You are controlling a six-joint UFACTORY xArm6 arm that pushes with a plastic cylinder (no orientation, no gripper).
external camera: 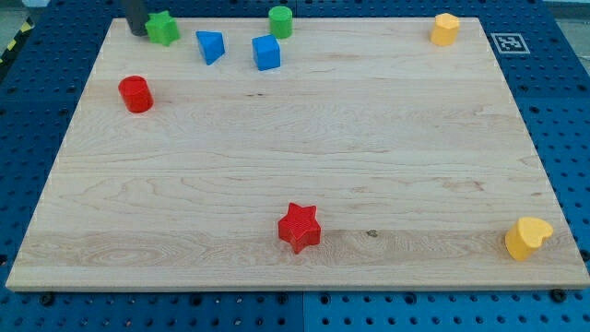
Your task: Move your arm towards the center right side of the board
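My tip [136,32] is at the view's top left, on the wooden board [304,138], touching or just left of the green star block [164,28]. A blue triangular block [210,45] and a blue cube [266,53] lie to the right of the star. A green cylinder [280,21] stands at the top edge. A red cylinder [135,94] sits at the left. A red star [299,227] lies near the bottom middle. A yellow block [445,29] sits at the top right and a yellow heart-shaped block [527,238] at the bottom right.
The board rests on a blue perforated table [562,111]. A black and white marker tag [509,42] lies beyond the board's top right corner.
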